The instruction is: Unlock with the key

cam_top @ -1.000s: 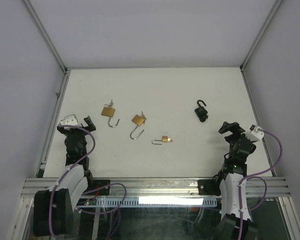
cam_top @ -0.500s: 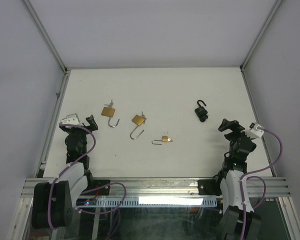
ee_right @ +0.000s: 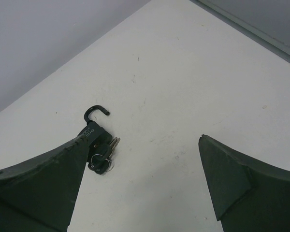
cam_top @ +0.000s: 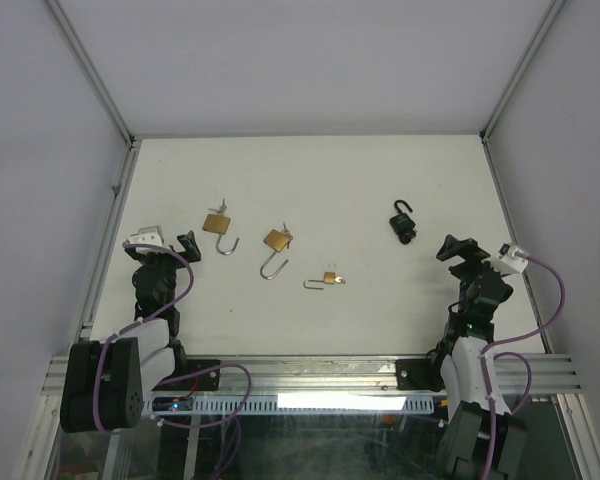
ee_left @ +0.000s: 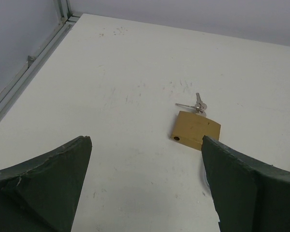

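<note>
Several padlocks lie on the white table, all with shackles swung open and keys in them. A brass padlock [cam_top: 217, 224] lies at left; it also shows in the left wrist view [ee_left: 196, 129] with its keys [ee_left: 197, 103]. A second brass padlock [cam_top: 276, 241] and a small brass one [cam_top: 331, 279] lie mid-table. A black padlock [cam_top: 403, 223] lies at right, seen in the right wrist view [ee_right: 93, 137] with its keys [ee_right: 104, 154]. My left gripper [cam_top: 172, 245] is open and empty, low near the left edge. My right gripper [cam_top: 462, 250] is open and empty, near the black padlock.
The table [cam_top: 310, 170] is walled by grey panels with aluminium frame rails [cam_top: 112, 190] along the left and right [cam_top: 510, 200] edges. A rail [cam_top: 310, 375] with cables runs along the near edge between the arm bases.
The left gripper has shifted slightly right and forward, the arm folding lower. The right gripper has barely moved. The padlocks have not moved.
</note>
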`<act>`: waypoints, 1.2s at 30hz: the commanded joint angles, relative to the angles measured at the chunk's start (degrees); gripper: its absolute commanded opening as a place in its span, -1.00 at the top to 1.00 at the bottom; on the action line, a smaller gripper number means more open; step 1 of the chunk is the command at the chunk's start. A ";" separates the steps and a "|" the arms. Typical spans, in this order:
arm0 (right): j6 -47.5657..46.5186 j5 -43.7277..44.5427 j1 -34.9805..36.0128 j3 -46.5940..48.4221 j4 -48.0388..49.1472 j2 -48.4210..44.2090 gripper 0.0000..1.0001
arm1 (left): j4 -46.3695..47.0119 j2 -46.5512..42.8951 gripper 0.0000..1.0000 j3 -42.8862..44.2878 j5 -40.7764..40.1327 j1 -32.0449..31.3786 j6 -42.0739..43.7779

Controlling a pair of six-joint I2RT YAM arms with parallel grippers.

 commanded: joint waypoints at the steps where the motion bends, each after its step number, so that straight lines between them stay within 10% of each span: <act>1: -1.05 0.27 -0.22 -3.94 6.16 0.94 -0.98 | 6.96 2.64 -0.98 0.49 0.60 0.51 -1.10; 36: -1.54 0.89 -0.23 -4.00 6.68 0.42 -0.98 | 2.98 5.72 -0.98 4.21 5.69 0.49 -0.69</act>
